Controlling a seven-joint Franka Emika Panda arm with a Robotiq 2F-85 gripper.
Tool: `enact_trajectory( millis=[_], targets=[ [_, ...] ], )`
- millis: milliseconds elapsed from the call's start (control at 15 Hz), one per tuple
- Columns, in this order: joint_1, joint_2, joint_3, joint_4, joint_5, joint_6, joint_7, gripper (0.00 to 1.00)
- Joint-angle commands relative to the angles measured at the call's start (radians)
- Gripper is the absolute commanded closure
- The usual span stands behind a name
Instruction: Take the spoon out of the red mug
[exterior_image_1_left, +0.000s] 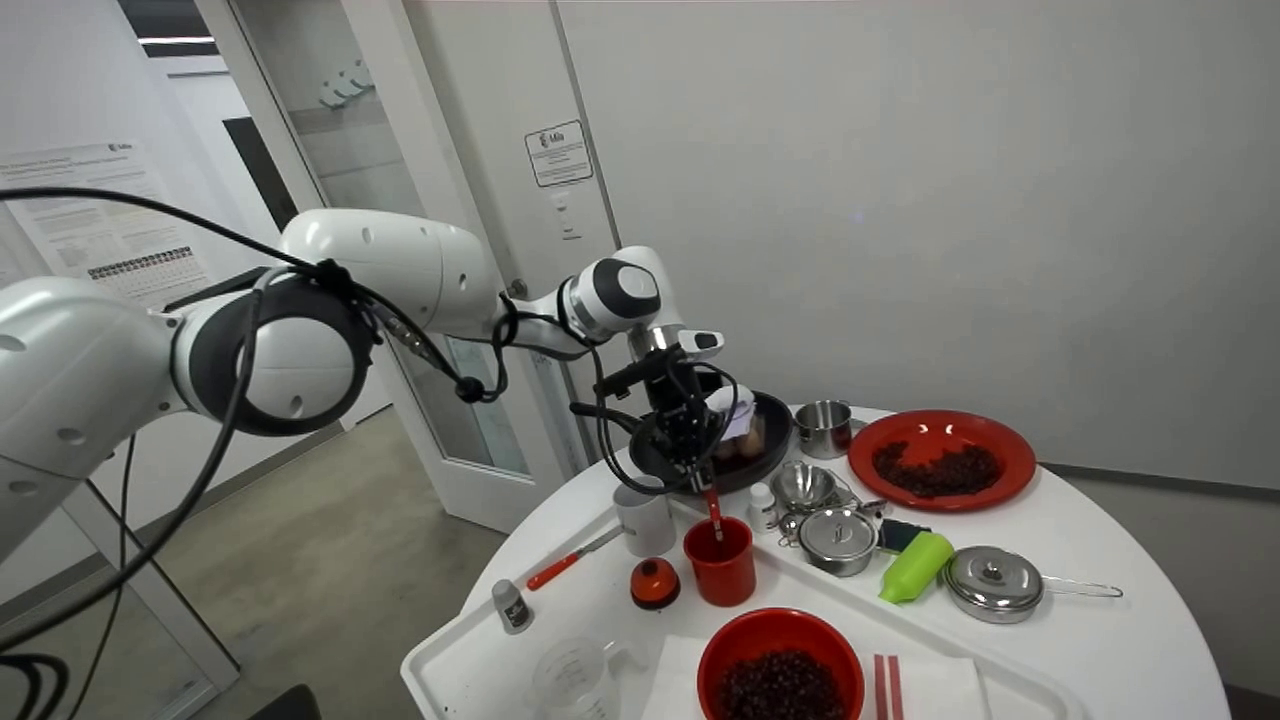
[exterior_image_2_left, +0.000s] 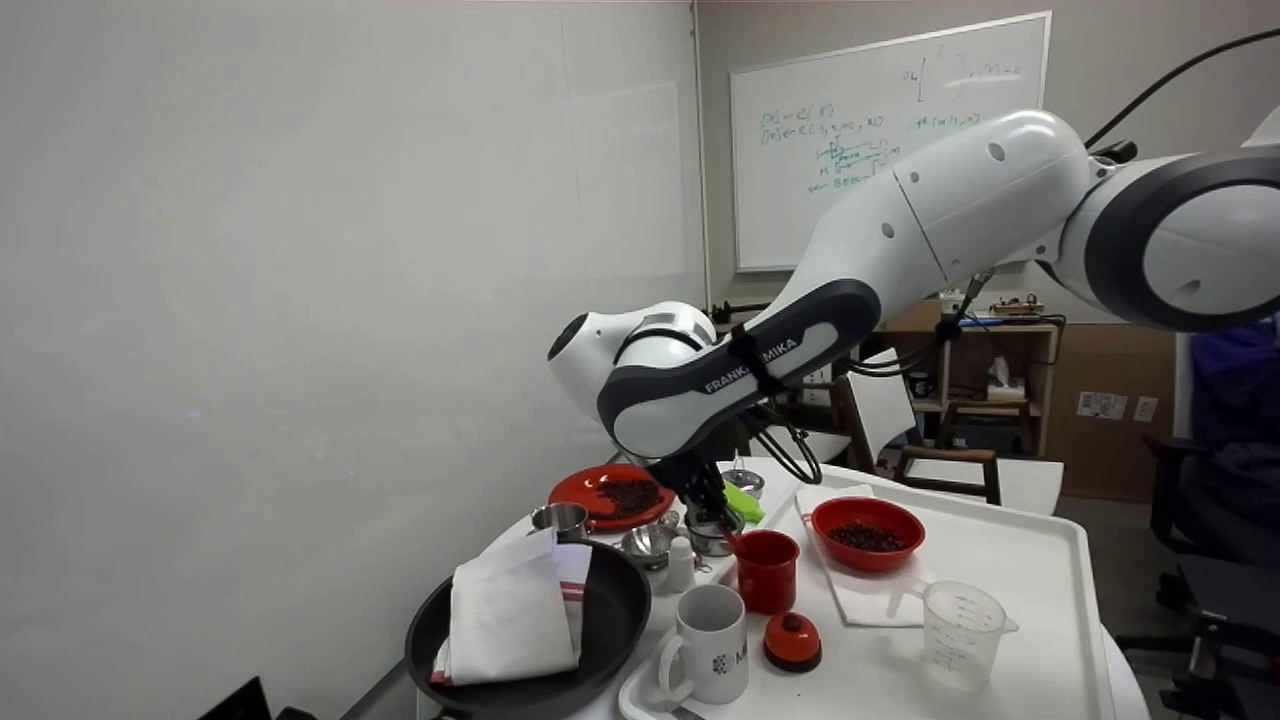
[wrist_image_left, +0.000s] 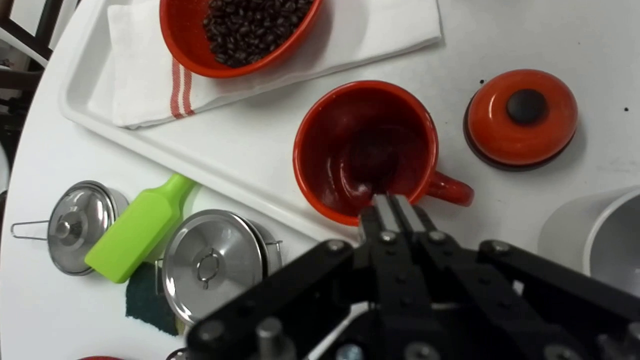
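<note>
The red mug (exterior_image_1_left: 722, 580) stands upright on the tray, also in an exterior view (exterior_image_2_left: 768, 585) and the wrist view (wrist_image_left: 360, 107). The spoon (exterior_image_1_left: 712, 508) has a thin red handle that slants from my fingertips into the mug; the handle also shows in an exterior view (exterior_image_2_left: 733, 541). My gripper (exterior_image_1_left: 703, 480) is shut on the top of this handle, just above the mug's rim. In the wrist view the fingertips (wrist_image_left: 392, 200) are almost together over the rim near the mug's handle. The spoon's lower end is inside the mug and hard to make out.
The white tray (exterior_image_2_left: 1075, 600) also bears a red bowl (exterior_image_1_left: 708, 665) of dark beans, a red-orange timer (wrist_image_left: 522, 117), a white mug (exterior_image_2_left: 722, 675), and a clear measuring cup (exterior_image_2_left: 962, 635). Metal pots (exterior_image_1_left: 838, 540), a black pan (exterior_image_2_left: 625, 600) and a red plate (exterior_image_1_left: 930, 425) stand beside it.
</note>
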Motion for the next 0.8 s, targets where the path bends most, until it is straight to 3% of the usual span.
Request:
enact_trajectory(
  millis=[0, 467, 533, 667, 733],
  targets=[
    [0.021, 0.052, -0.019, 0.086, 0.03, -0.045, -0.038, 0.77],
    [-0.009, -0.049, 0.028, -0.026, 0.042, -0.213, -0.074, 0.24],
    [0.007, 0.009, 0.015, 0.02, 0.013, -0.163, -0.045, 0.43],
    [0.0, -0.007, 0.019, 0.018, 0.018, -0.195, -0.057, 0.27],
    [-0.002, -0.013, 0.019, 0.016, 0.02, -0.2, -0.06, 0.24]
  ],
)
